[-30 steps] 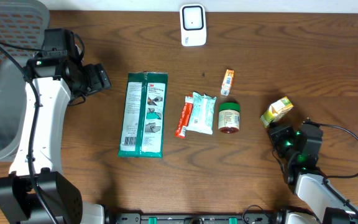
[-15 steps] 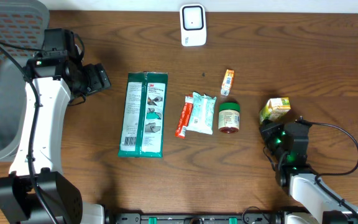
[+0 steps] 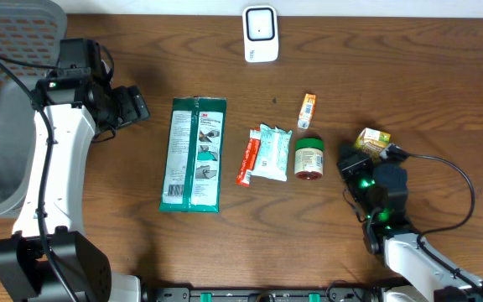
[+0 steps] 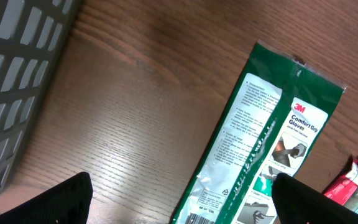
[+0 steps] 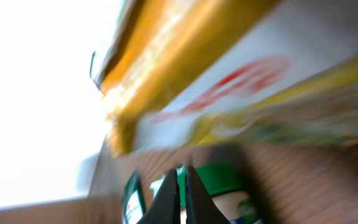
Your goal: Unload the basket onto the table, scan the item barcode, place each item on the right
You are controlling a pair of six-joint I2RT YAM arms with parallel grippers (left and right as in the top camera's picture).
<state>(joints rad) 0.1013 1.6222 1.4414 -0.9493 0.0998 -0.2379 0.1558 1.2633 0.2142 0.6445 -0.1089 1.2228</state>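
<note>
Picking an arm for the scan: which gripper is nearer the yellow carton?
Right. The right gripper sits shut close beside the yellow carton, toward the jar. The left gripper is far across the table, open, beyond the green gloves packet.

The left arm (image 3: 57,159), beside the glove packet (image 3: 192,155), is white with black joints; the right arm (image 3: 384,189) (green-lit) is white too, cabled.

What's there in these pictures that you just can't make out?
1. Box, right wrist view: blur smears its print, so no barcode is legible.
2. Same box, overhead: the right arm partly covers it.
3. Glove pack, left wrist view: the bottom edge of the picture cuts off its lower end.
4. Tube, overhead: its label is too small to read.
</note>
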